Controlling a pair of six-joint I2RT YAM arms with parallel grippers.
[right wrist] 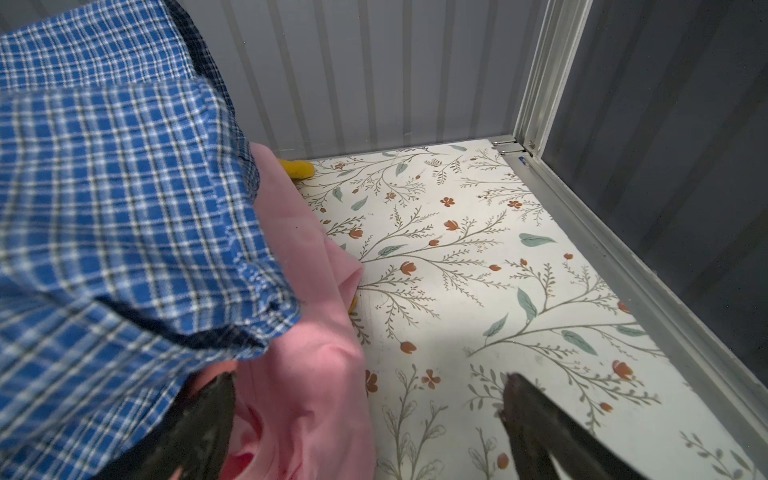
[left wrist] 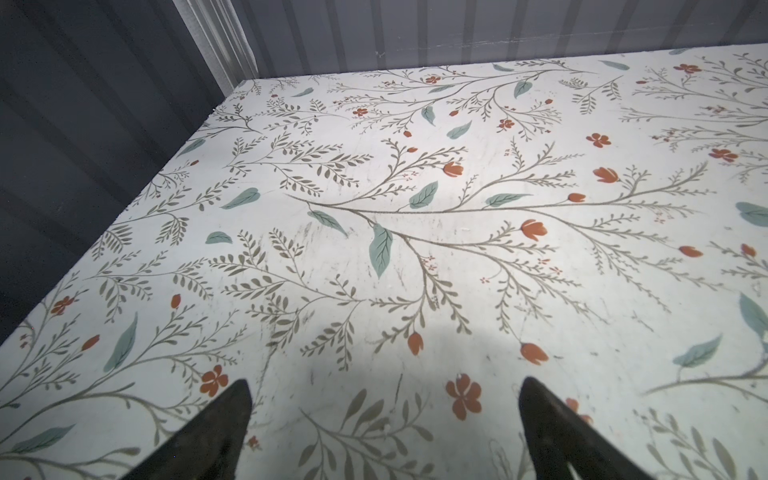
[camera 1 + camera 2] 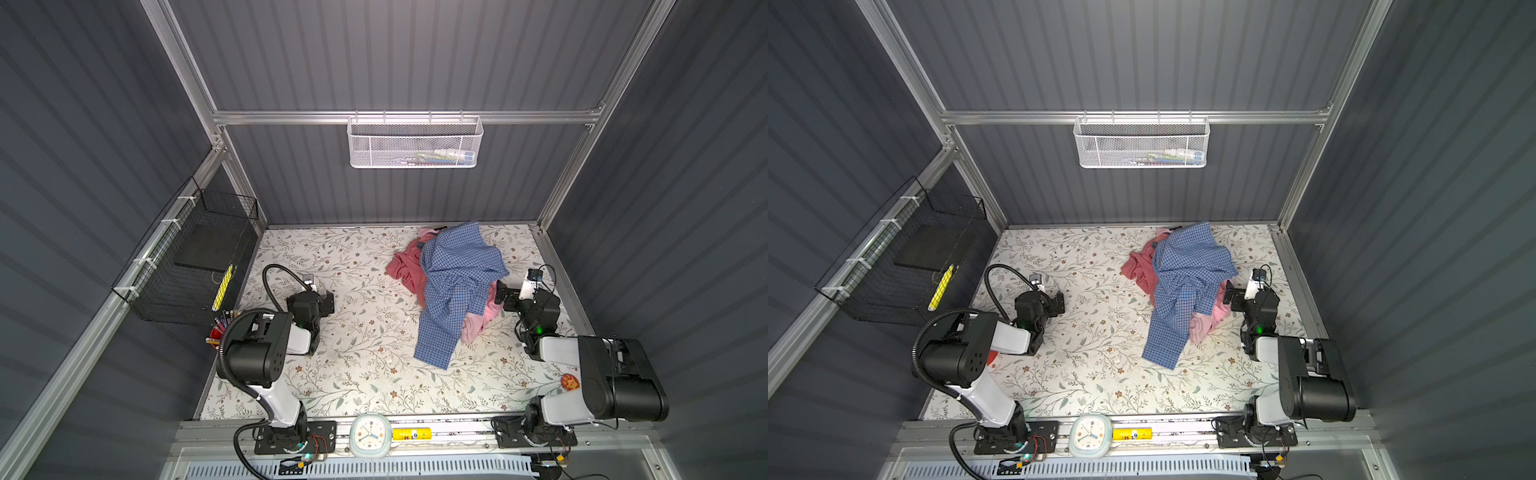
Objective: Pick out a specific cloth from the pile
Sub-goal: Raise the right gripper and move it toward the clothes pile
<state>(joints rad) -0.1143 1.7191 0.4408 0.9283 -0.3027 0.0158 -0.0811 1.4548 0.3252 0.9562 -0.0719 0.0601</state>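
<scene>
Rear-right of floral table (image 3: 353, 374): pile (image 3: 453, 286), checked shirt (image 3: 457, 266) draped on top. Salmon-red cloth (image 3: 403, 270) sticks out on pile's left side, partly under shirt, rest lying on table. Pale pink cloth (image 1: 316, 374) on pile's right side. R gripper (image 1: 368, 378) at pink cloth's edge, fingers wide apart, nothing clamped; one finger (image 1: 208, 415) over pink fabric, contact unclear. L gripper (image 2: 384, 386) well apart from pile, over bare table, fingers apart, empty.

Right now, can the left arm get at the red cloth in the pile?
Probably yes. The red cloth sticks out from under the checked shirt on the side facing the left gripper, which is open, and only bare table lies between them.
</scene>
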